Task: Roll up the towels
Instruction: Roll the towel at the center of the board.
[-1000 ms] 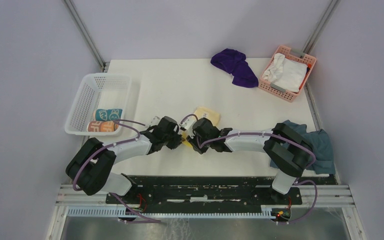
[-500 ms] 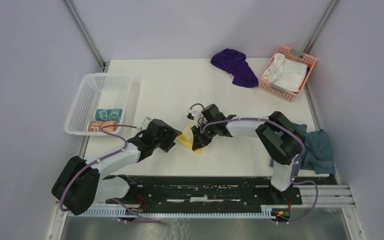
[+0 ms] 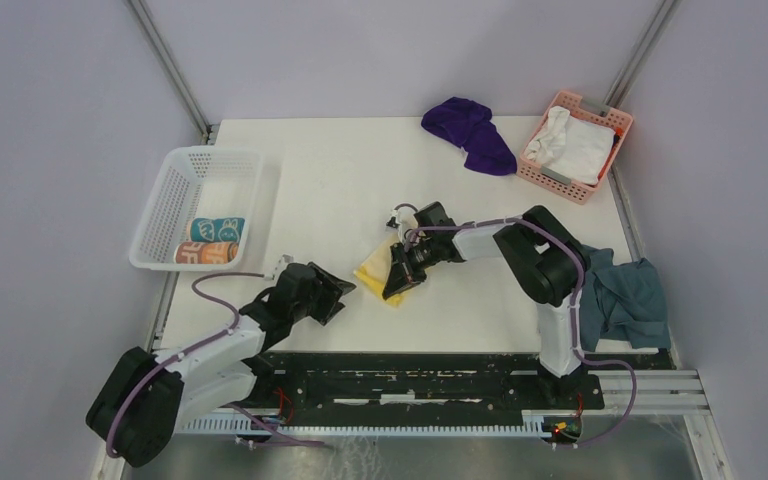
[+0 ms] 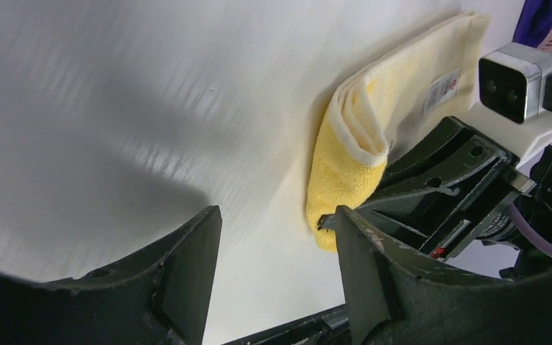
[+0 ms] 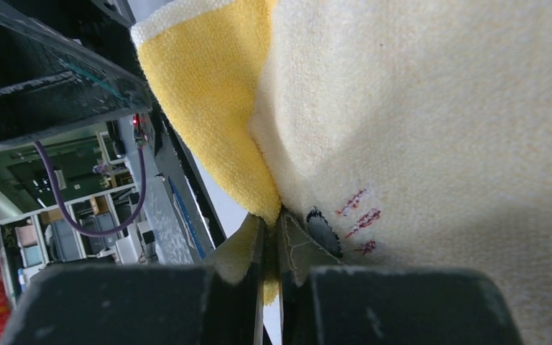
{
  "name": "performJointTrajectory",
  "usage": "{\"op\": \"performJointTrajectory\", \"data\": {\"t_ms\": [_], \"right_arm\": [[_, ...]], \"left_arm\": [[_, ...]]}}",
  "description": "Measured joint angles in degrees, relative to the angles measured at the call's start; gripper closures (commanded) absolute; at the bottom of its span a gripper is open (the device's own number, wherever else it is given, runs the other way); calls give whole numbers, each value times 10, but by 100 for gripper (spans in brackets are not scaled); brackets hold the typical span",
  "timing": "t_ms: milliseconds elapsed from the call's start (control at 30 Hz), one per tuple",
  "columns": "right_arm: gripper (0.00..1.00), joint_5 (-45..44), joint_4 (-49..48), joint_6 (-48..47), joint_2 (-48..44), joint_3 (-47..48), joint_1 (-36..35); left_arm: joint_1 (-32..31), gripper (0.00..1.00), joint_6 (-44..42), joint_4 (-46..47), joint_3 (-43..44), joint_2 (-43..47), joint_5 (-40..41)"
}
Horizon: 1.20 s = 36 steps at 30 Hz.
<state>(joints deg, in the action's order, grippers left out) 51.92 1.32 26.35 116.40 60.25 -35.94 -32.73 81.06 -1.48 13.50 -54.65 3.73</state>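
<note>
one folded yellow towel [image 4: 352, 144], pinched by right end effector [image 5: 272, 230], left end effector [image 4: 277, 226] agape

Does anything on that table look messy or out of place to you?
The purple towel lies crumpled at the far edge, and a blue-grey cloth is bunched at the right edge. The yellow towel is only loosely folded, its edge pinched in the right gripper. Nothing looks spilled or damaged.
</note>
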Motion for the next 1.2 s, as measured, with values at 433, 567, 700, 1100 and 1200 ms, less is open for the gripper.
{"op": "performJointTrajectory", "data": {"t_ms": [433, 567, 700, 1100, 1200], "right_arm": [[83, 16, 17, 12, 16, 17, 5], [75, 12, 24, 12, 15, 19, 5], [65, -1, 36, 6, 3, 19, 4], [53, -182, 134, -73, -137, 10, -24], [54, -243, 146, -92, -189, 3, -45]], "left_arm": [[2, 38, -39, 103, 70, -182, -69], [2, 46, -39, 110, 85, -213, -74], [2, 51, -39, 120, 103, -246, -78], [1, 57, -39, 135, 140, -306, -89], [2, 57, -39, 136, 146, -313, -92]]}}
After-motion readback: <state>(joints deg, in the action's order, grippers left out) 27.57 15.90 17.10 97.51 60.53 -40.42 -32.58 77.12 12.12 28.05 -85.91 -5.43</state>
